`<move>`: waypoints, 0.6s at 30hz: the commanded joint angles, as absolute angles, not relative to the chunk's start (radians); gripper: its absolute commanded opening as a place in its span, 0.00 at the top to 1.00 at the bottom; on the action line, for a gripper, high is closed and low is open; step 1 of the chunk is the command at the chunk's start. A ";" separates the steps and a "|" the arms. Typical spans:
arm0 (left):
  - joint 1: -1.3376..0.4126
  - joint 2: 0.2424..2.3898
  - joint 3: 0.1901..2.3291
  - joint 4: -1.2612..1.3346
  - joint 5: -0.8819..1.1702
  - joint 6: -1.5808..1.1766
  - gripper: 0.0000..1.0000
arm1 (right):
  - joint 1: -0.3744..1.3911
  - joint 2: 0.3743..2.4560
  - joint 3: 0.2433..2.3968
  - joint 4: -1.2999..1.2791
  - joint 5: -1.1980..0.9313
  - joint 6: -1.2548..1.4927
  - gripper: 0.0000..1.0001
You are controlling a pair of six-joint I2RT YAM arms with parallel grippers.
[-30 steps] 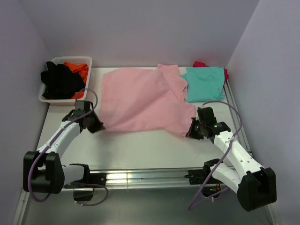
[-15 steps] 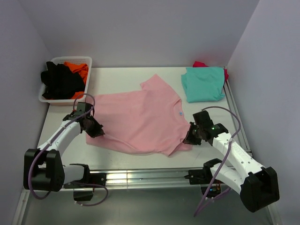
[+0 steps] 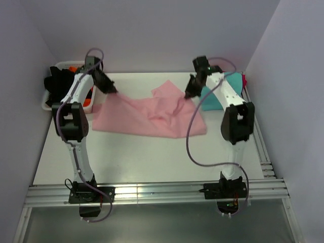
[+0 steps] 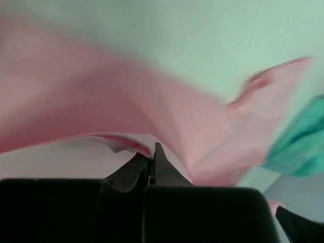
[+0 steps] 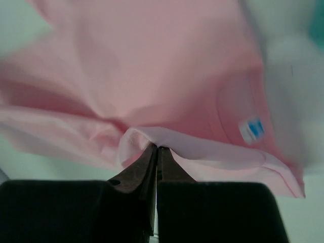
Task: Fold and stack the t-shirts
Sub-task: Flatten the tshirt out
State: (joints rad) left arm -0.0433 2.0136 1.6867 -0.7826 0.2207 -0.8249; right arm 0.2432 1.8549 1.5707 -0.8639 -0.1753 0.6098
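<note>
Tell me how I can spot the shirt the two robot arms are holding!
Look at the white table. Spread across its far middle is the light pink t-shirt, pinched by the left gripper and right gripper. It's the only pink one: the teal shirt sits beside it, and a black shirt hangs from the basket.

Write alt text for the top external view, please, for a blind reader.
The left gripper and right gripper pinch the light pink t-shirt, holding its near part up and over toward the far edge. A teal t-shirt lies far right, a white basket far left.
</note>
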 commanded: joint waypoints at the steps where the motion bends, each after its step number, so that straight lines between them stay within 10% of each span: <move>1: -0.029 2.144 2.434 -0.944 0.331 -0.779 1.00 | 0.198 2.087 2.650 -1.174 -0.158 0.538 1.00; 3: -0.025 2.184 2.653 -0.916 0.377 -0.766 1.00 | 0.173 2.191 2.905 -1.145 -0.211 0.566 1.00; 6: -0.031 1.879 2.390 -0.610 0.413 -0.703 1.00 | 0.152 1.706 2.167 -0.667 -0.184 0.516 1.00; 12: -0.043 1.642 2.102 -0.695 0.318 -0.660 1.00 | 0.192 1.327 1.718 -0.626 -0.121 0.465 1.00; 18: -0.077 1.338 1.242 -0.398 0.196 -0.724 1.00 | 0.213 1.083 1.058 -0.513 -0.152 0.569 1.00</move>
